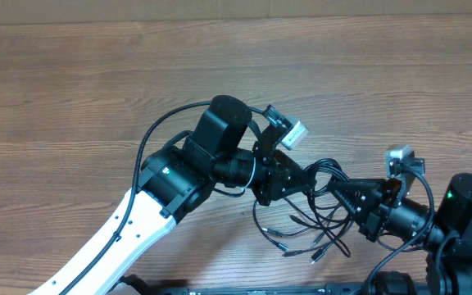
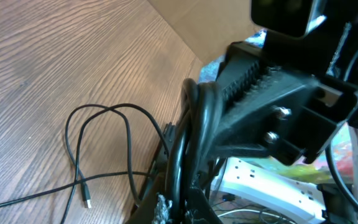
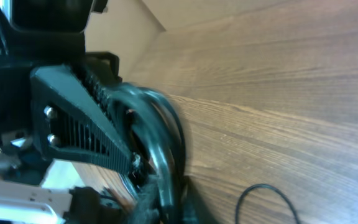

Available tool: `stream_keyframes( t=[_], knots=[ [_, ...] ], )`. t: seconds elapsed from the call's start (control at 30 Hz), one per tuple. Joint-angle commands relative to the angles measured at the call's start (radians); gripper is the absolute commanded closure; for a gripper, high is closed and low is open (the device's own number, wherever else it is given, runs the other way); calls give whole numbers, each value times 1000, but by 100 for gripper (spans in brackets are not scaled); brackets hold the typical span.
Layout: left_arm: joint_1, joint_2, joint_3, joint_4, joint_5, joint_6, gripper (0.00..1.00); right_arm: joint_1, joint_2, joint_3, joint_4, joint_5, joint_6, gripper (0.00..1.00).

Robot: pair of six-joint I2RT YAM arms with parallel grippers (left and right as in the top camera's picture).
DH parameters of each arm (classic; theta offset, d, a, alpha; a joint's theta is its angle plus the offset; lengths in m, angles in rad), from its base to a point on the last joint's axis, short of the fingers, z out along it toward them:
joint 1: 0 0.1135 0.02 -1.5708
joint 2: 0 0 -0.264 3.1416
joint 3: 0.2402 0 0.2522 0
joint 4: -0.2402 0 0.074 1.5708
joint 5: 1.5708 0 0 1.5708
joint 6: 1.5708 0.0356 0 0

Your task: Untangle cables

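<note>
The cables [image 1: 301, 233] are thin black cords, bunched between both grippers right of the table's middle, with loose plug ends trailing toward the front edge. My left gripper [image 1: 306, 176] reaches in from the left and is shut on the bundle [image 2: 191, 124], which runs up out of its jaws [image 2: 178, 208]. My right gripper [image 1: 340, 190] faces it from the right, shut on the same bundle [image 3: 160, 124] at its jaws [image 3: 160, 199]. One loose loop [image 2: 98, 143] hangs above the wood and ends in a small plug [image 2: 87, 202].
The wooden table [image 1: 72, 98] stretches left and back to a tan wall [image 1: 220, 12]. Behind the right gripper is a white part of my right arm. The two grippers are almost touching.
</note>
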Motion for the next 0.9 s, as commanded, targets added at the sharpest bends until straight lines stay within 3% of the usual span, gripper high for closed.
stream_keyframes(
  t=[0.0, 0.07, 0.1, 0.2, 0.3, 0.5, 0.73, 0.77, 0.8, 0.83, 0.87],
  knots=[
    [-6, 5, 13, -15, -18, 109, 96, -3, -2, 1, -2, 0, -4, 49],
    [-6, 5, 13, -50, -18, 211, 96, -3, -2, 1, -14, 29, -5, 33],
    [-6, 5, 13, -68, -18, 249, 96, -3, -2, 1, -19, 39, -13, 31],
    [-6, 5, 13, -183, -18, 466, 96, -3, -2, 1, -78, 40, -163, 32],
    [-6, 5, 13, -270, 5, 620, 96, -3, -2, 1, -143, 37, -305, 39],
    [-9, 5, 13, -300, 153, 814, 96, -3, -2, 1, -225, -114, -551, 40],
    [-83, 5, 12, -365, 148, 967, 96, -3, -2, 1, -240, -220, -648, 41],
    [-88, 5, 12, -364, 142, 966, 96, -3, -2, 1, -249, -244, -675, 45],
    [-92, 5, 12, -363, 137, 966, 96, -3, -2, 1, -260, -262, -706, 67],
    [-92, 5, 12, -364, 137, 966, 96, -3, -2, 1, -260, -263, -705, 77],
    [-92, 5, 12, -364, 130, 965, 96, -3, -2, 1, -260, -264, -705, 81]
  ],
)
